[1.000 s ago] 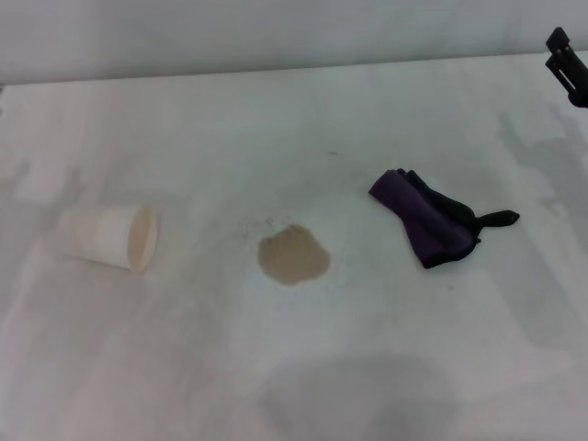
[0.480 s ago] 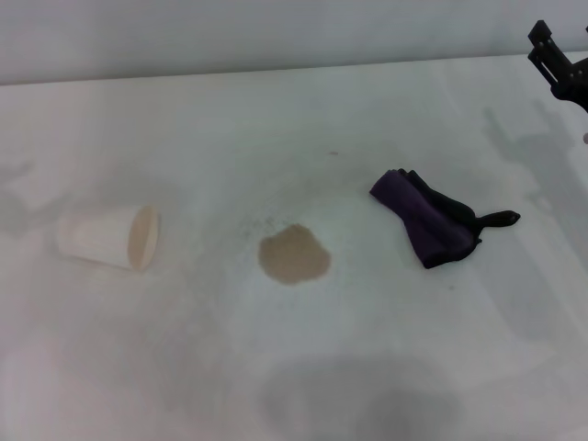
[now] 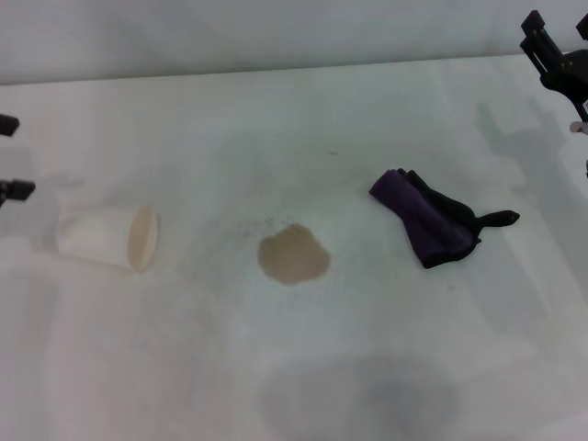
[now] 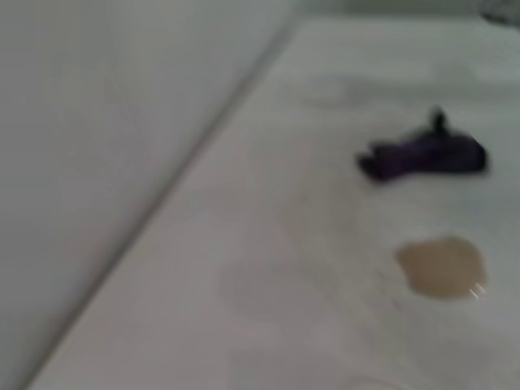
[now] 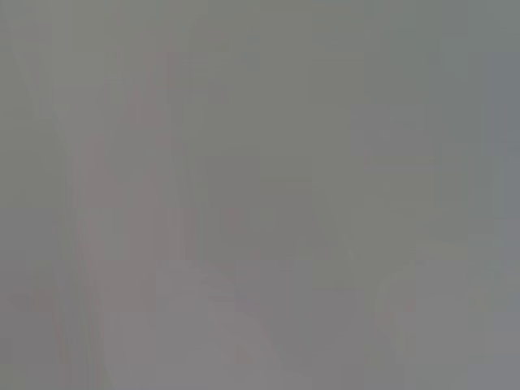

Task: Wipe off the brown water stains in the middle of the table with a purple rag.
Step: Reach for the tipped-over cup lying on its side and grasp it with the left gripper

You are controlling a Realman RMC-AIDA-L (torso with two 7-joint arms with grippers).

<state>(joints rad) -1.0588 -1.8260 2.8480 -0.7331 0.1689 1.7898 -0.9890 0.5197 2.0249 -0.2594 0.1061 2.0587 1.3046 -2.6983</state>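
Observation:
The brown water stain (image 3: 293,255) is a roundish tan patch in the middle of the white table (image 3: 276,129). The purple rag (image 3: 427,220) lies bunched to its right, with its black tail pointing right. My right gripper (image 3: 559,35) hangs open and empty at the far right, above and beyond the rag. My left gripper (image 3: 9,156) shows only as two black fingertips, apart, at the left edge. The left wrist view shows the rag (image 4: 422,154) and the stain (image 4: 441,266). The right wrist view shows only plain grey.
A white paper cup (image 3: 108,237) lies on its side at the left, its mouth facing the stain, just right of my left gripper. A grey wall (image 3: 276,32) runs behind the table's far edge. A faint grey shadow (image 3: 358,395) lies near the front.
My left gripper's fingertips have come into view at the left edge. My right gripper has shifted slightly left and up at the far right. Rag, stain and cup have not moved.

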